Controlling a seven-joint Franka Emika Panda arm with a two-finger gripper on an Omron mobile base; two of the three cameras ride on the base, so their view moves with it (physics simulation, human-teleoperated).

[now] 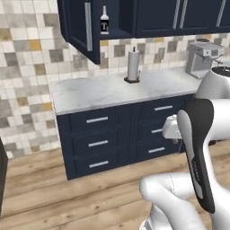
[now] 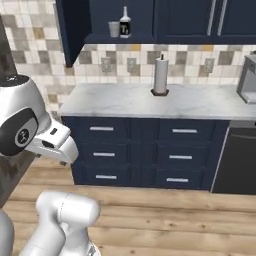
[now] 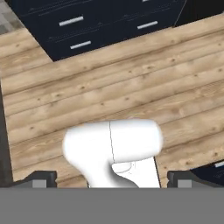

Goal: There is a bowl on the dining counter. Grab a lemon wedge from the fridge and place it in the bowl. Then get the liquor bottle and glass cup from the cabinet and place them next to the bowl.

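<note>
Tool (image 3: 112, 181) is hanging spread and empty over the wooden floor (image 3: 131, 87), while the liquor bottle (image 2: 125, 23) and glass cup (image 2: 114, 29) are standing side by side in the open cabinet (image 2: 75, 25) above the far worktop (image 2: 150, 102), awaiting retrieval.

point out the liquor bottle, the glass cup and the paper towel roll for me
liquor bottle (image 2: 125, 26), right base view, on its black label.
glass cup (image 2: 114, 29), right base view, mid-wall.
paper towel roll (image 2: 160, 75), right base view, middle of the white roll.

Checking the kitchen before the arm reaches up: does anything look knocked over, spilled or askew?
Nothing stands out. The cabinet door hangs open, with the liquor bottle and glass cup upright on its shelf. The paper-towel roll stands straight on the counter.
</note>
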